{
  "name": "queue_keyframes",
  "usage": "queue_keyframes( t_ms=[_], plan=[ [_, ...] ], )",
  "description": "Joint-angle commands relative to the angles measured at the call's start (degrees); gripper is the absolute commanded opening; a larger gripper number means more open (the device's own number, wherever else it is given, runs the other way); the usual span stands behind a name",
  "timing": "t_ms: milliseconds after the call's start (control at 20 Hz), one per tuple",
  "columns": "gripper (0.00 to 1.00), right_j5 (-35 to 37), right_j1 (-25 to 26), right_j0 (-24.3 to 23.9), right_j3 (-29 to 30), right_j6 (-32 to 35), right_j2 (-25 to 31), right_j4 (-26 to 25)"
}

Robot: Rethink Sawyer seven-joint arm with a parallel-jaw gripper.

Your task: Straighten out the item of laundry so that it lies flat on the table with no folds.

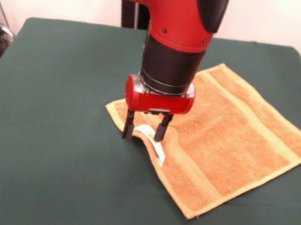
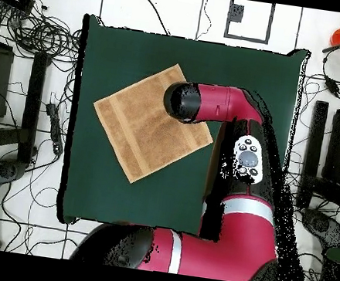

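Golden-orange terry cloth forms the small, roughly square towel point(image 1: 228, 143), which lies on the dark green felt-like tabletop point(image 1: 43, 149) turned diamond-wise, its corners rather than its sides facing the tabletop edges. In the front view one corner points toward the near edge, one toward the right edge, one toward the far side, and one toward the left under the arm. Paler woven border bands run parallel to two opposite sides, slanting from upper left to lower right in that view; the outline shows no marked long axis. Most of the cloth lies flat, but the hemmed edge beside the left corner is raised into a small ridge, where a small white label point(image 1: 155, 143) stands up from the hem. The red and black arm comes down over this corner, and its gripper point(image 1: 145, 127) has two dark fingers point(image 1: 129, 125) pointing straight down, set wide apart, one on each side of the raised hem and label. The fingers do not pinch the cloth. In the overhead view the towel point(image 2: 140, 127) lies in the upper central part of the tabletop point(image 2: 165, 200), partly covered by the arm.
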Motion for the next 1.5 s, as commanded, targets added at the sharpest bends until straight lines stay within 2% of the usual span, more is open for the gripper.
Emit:
queue_keyframes(
  t_ms=[50,300,900,1500],
  plan=[
    [1.00,0.2,1.0,1.1,4.2,0.3,6.1,0.9],
    [1.00,0.6,0.7,1.4,5.3,2.6,5.7,2.1],
    [1.00,1.1,0.4,2.9,4.7,0.3,2.8,-1.9],
    [1.00,2.7,1.6,3.4,3.2,-0.8,1.9,-3.2]
  ],
)
